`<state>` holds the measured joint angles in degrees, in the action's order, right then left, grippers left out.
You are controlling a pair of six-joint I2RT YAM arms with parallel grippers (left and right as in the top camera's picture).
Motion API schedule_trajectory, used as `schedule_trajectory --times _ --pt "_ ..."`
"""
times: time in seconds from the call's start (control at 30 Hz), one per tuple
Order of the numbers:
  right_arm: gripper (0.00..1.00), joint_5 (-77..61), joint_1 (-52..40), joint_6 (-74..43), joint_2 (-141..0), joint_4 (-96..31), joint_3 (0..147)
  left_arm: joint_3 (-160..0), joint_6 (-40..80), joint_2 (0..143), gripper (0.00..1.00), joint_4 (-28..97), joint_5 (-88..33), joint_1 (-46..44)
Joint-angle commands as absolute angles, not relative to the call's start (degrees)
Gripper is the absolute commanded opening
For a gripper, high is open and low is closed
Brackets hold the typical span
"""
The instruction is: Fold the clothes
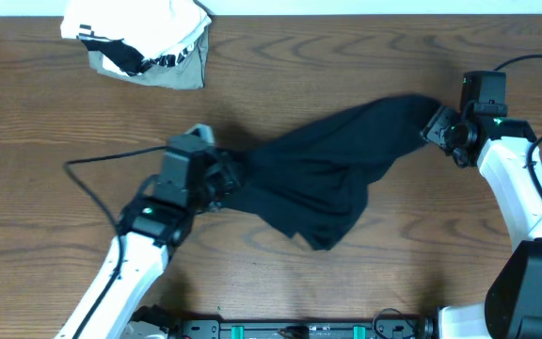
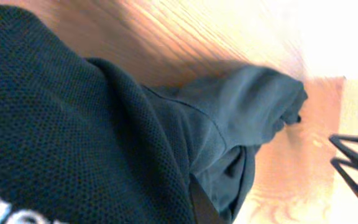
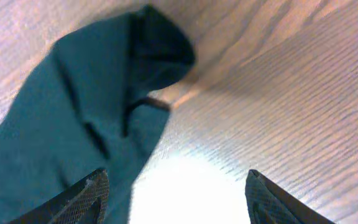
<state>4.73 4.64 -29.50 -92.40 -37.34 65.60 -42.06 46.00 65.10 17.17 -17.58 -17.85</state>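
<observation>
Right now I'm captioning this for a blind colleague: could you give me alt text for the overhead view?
A crumpled black soft fabric garment lies across the brown wooden table, its left end pinched in the left gripper, the open right gripper at its right end. A white-and-grey bundle with striped trim sits far left.

Got a black garment [image 1: 323, 179] bunched up in the middle of the desk [image 1: 422, 273], stretched on a diagonal from lower left to upper right, with a loose flap sagging toward the near edge. Then the left gripper [image 1: 226, 179], closed on the left end and half buried in fabric. Over at the upper-right tip, the right gripper [image 1: 438, 127], just short of the cloth, jaws impossible to make out from up here. Also a white-and-grey bundle [image 1: 144, 42] with striped trim parked in the far left corner, well apart from it all.
</observation>
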Motion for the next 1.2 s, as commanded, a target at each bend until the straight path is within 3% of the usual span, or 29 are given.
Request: schedule_trajectory --times 0.0,0.17,0.4,0.63,1.17 --pt "0.69 0.9 4.4 -28.4 -92.6 -38.2 65.8 -42.5 40.9 63.7 0.06 19.4 -16.4 -13.1" --pt "0.69 -7.4 4.4 -27.6 -92.6 -37.4 65.8 -42.5 40.4 63.7 0.07 24.0 -16.5 -7.6" --pt "0.72 -16.9 0.1 -27.6 -94.0 -32.7 65.8 -42.5 39.3 63.7 0.07 24.4 -16.4 -6.8" --pt "0.79 -13.7 -6.3 -29.6 -99.8 -29.2 65.8 -42.5 37.5 64.0 0.11 26.3 -16.2 -6.8" --pt "0.76 -1.0 -5.3 -30.7 -105.8 -30.1 65.8 -42.5 35.6 64.0 0.11 27.9 -15.8 -6.8"
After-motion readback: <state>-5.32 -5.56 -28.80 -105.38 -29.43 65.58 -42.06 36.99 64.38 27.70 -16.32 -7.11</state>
